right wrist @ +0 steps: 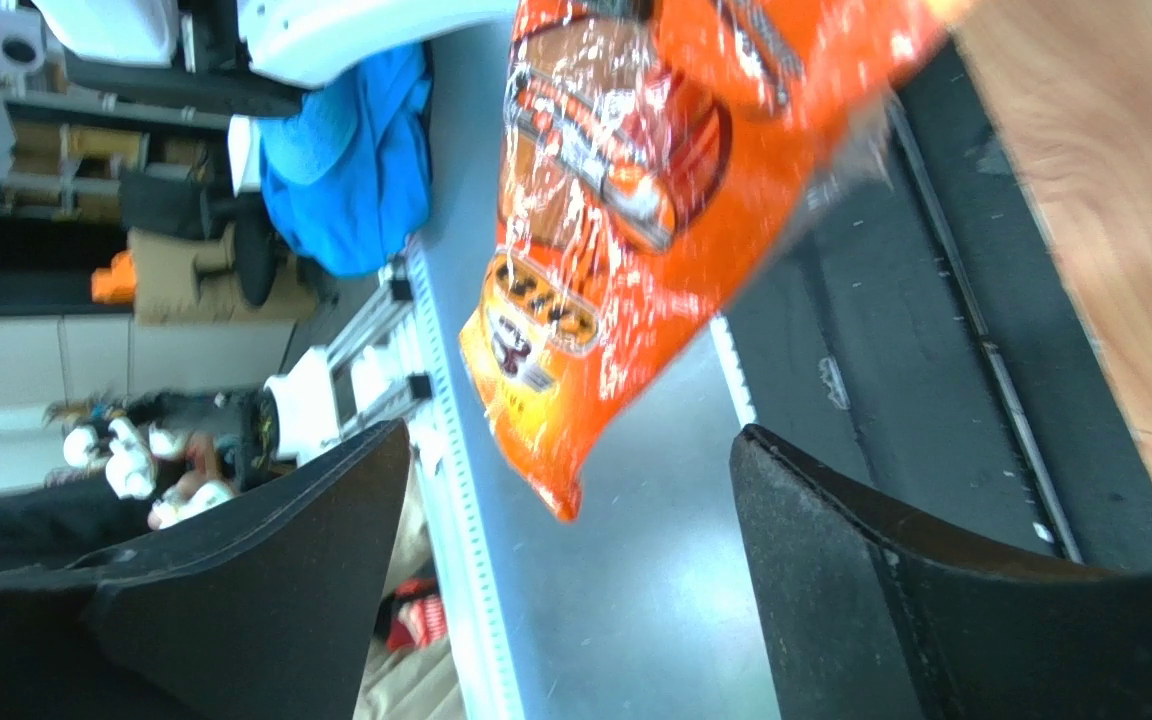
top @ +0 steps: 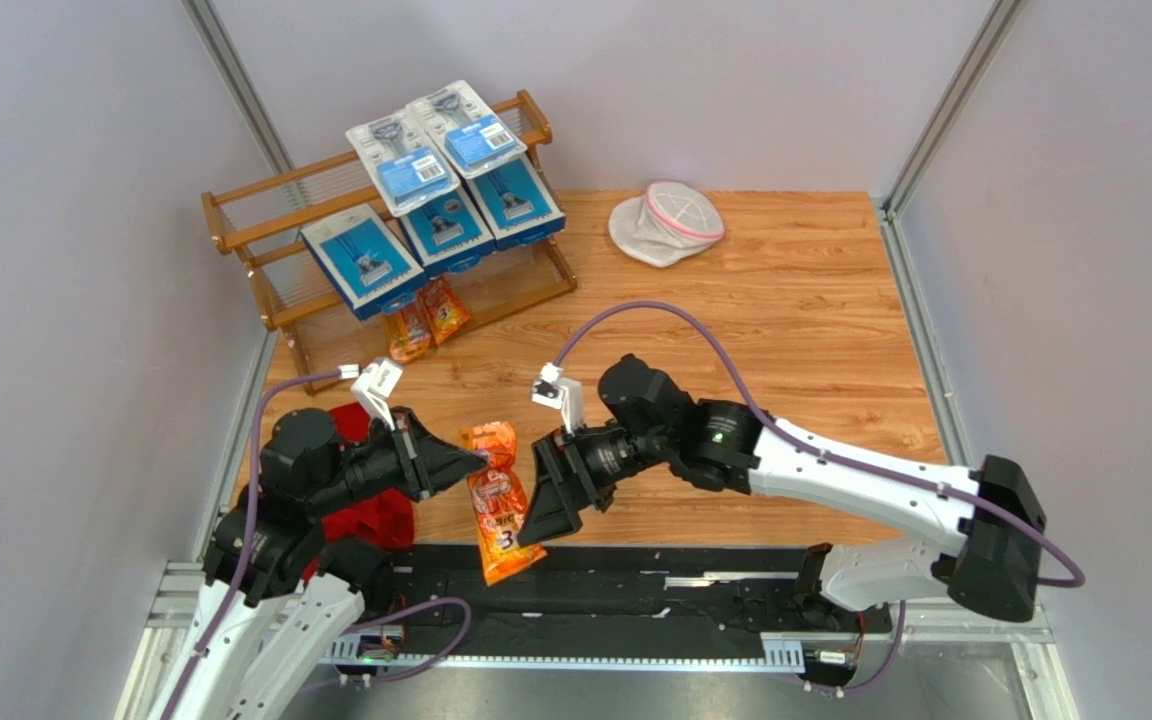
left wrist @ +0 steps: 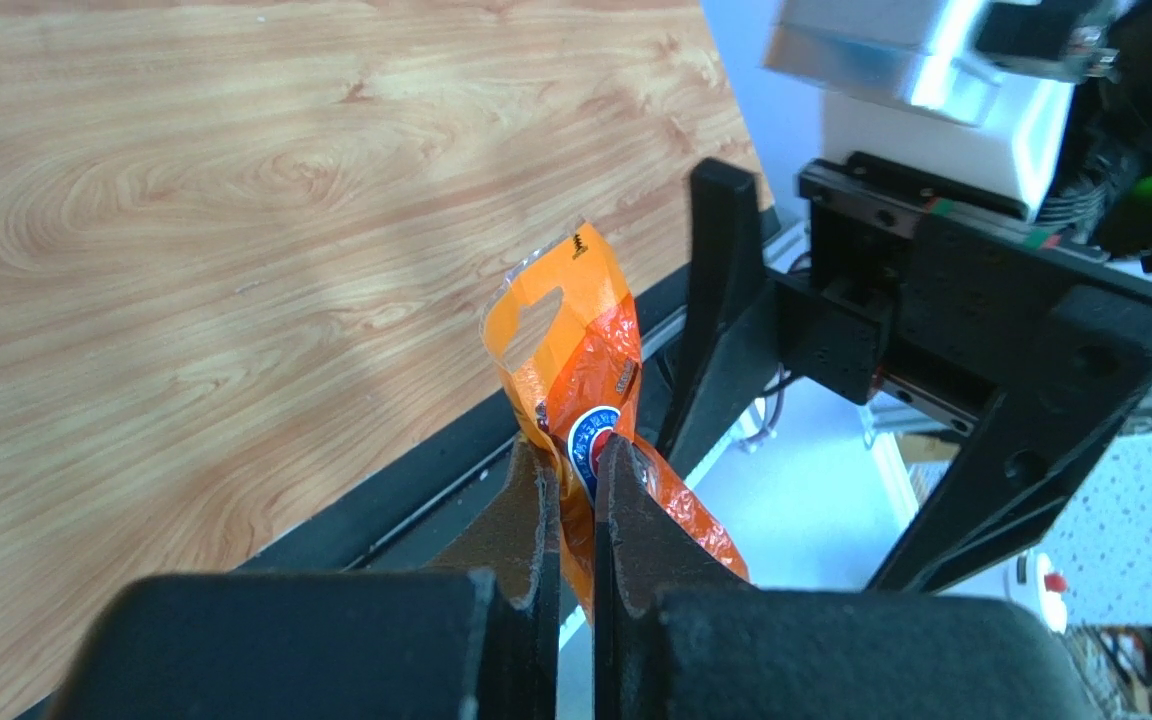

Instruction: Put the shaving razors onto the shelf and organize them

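My left hand (left wrist: 575, 468) is clamped shut on the upper end of an orange bag (left wrist: 579, 338) of razors, holding it over the near edge of the counter (top: 778, 315), at lower centre of the top view. My right hand (right wrist: 567, 443) stands wide open, its jaws either side of the bag's lower end and clear of it. The shelf (top: 241, 206) sits at upper left, with blue boxes (top: 364, 258) and blister packs (top: 405, 162) leaning on it and two more orange bags (top: 428, 320) low at its front. A red cloth (top: 372, 521) lies beneath my left arm.
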